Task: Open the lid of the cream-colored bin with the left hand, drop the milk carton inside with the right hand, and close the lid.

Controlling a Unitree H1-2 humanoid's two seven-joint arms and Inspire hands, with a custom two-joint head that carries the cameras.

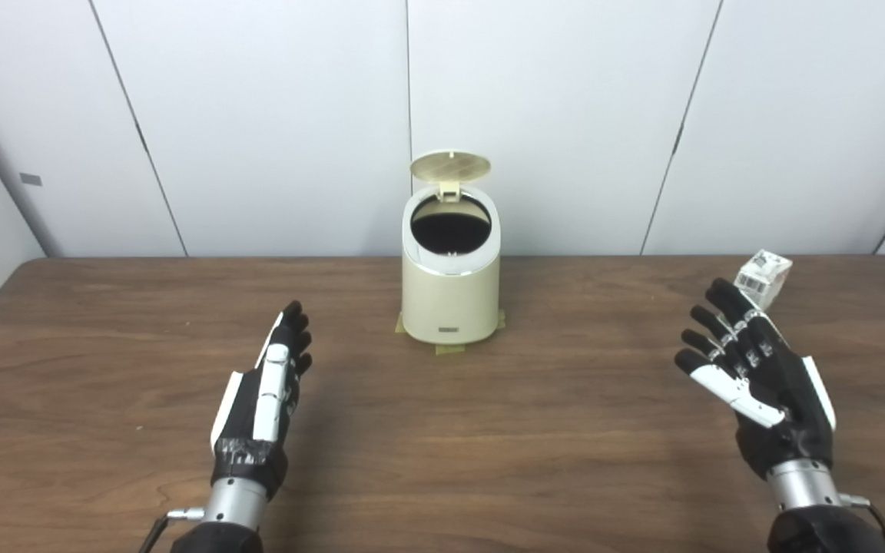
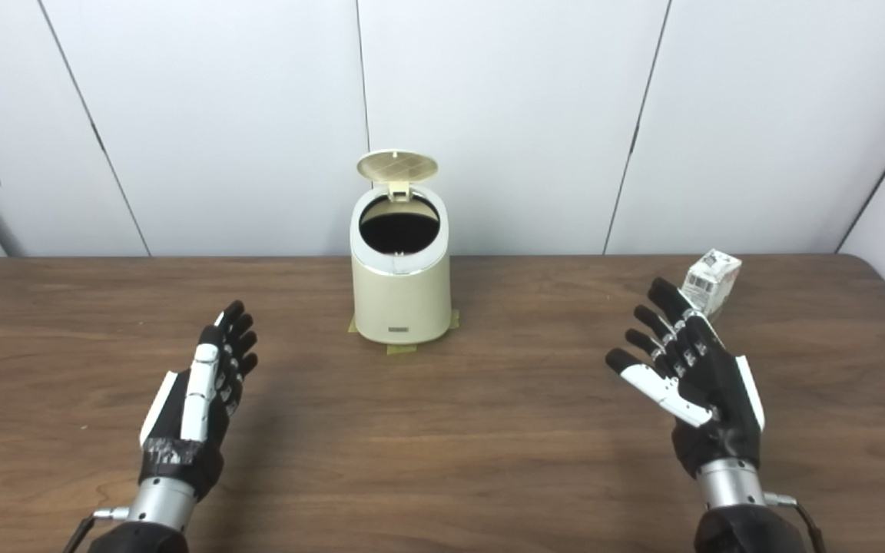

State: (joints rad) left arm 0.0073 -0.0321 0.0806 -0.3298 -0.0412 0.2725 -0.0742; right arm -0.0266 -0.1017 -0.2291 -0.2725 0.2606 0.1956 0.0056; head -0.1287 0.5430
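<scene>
The cream-colored bin [image 1: 450,296] stands at the middle back of the wooden table, and its round lid [image 1: 450,166] is flipped up and open, showing a dark inside. A small white milk carton [image 1: 763,278] stands on the table at the far right, just beyond the fingertips of my right hand [image 1: 754,376]. That hand is open, fingers spread, and does not hold the carton. My left hand [image 1: 270,392] is open and empty, fingers straight, on the left, well short of the bin. The bin [image 2: 400,288] and carton [image 2: 710,283] also show in the right eye view.
Yellow tape pieces [image 1: 450,349] mark the bin's foot. The brown table [image 1: 442,453] runs back to white wall panels [image 1: 273,115]. Bare wood lies between my two hands.
</scene>
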